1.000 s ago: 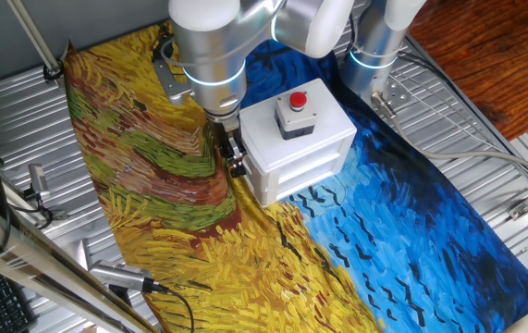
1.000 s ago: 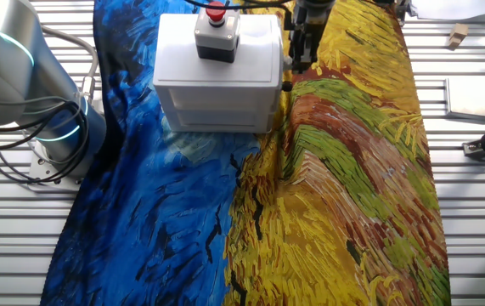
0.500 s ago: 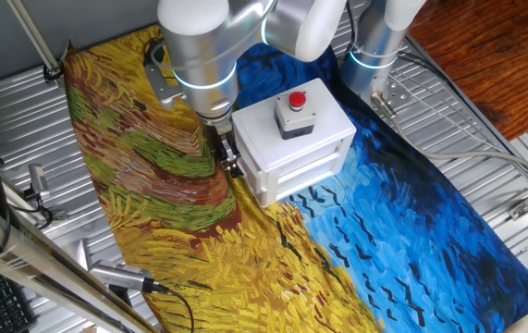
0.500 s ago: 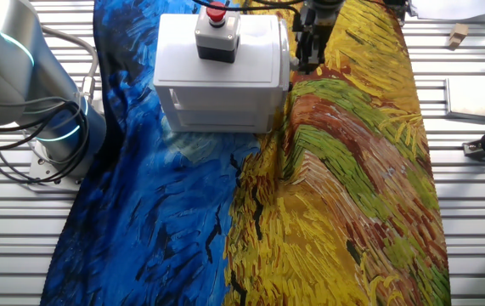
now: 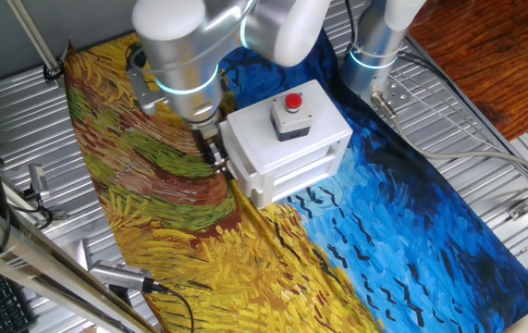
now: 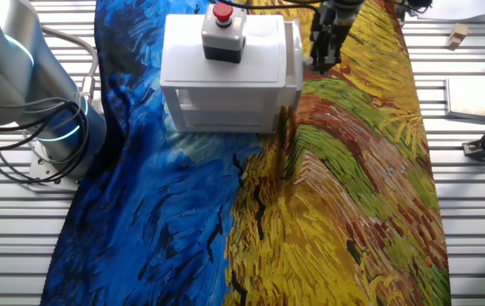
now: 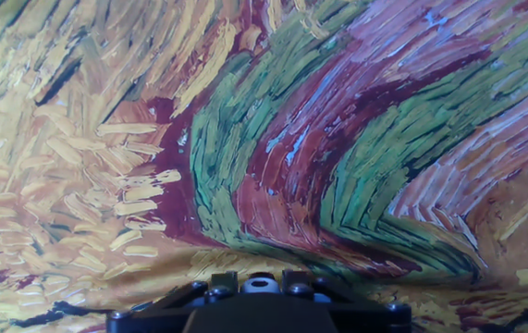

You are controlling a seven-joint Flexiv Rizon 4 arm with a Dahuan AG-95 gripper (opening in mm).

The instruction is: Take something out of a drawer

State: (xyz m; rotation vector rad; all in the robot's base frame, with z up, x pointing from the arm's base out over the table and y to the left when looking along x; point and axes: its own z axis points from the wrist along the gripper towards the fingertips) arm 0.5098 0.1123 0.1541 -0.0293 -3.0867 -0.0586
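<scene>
- My gripper [image 5: 215, 155] is positioned at the side face of the white box [image 5: 287, 139], well above the painted cloth [image 5: 153, 185].
- In the other fixed view, my gripper [image 6: 320, 56] hangs vertically beside the box [image 6: 225, 81], with the dark fingers [image 6: 323, 42] right next to a thin white edge that stands out from that side of the box.
- That protruding edge appears to be the drawer [image 6: 296, 53], slid out only slightly; the knob on it is not resolvable in either fixed view.
- Jaw state: I cannot tell whether my fingers are spread or pressed together. Both fixed views show them as one dark cluster, and the hand view shows only the dark base of my hand [image 7: 254, 301] at the bottom edge, not the fingertips.
- The hand view is filled by the cloth [image 7: 264, 139]: green, maroon and yellow brush strokes.
- The small tan block is not visible on the cloth, on the box, or in my gripper; it is on the metal table, beside the cloth.
- A red push button [image 5: 294, 102] on a grey base sits on top of the box, also seen in the other fixed view [image 6: 222, 12].
- The front of the box [image 5: 300, 171] shows a dark horizontal slot and faces the blue part of the cloth.
- The cloth lies on a ribbed metal table [image 6: 471, 212].
</scene>
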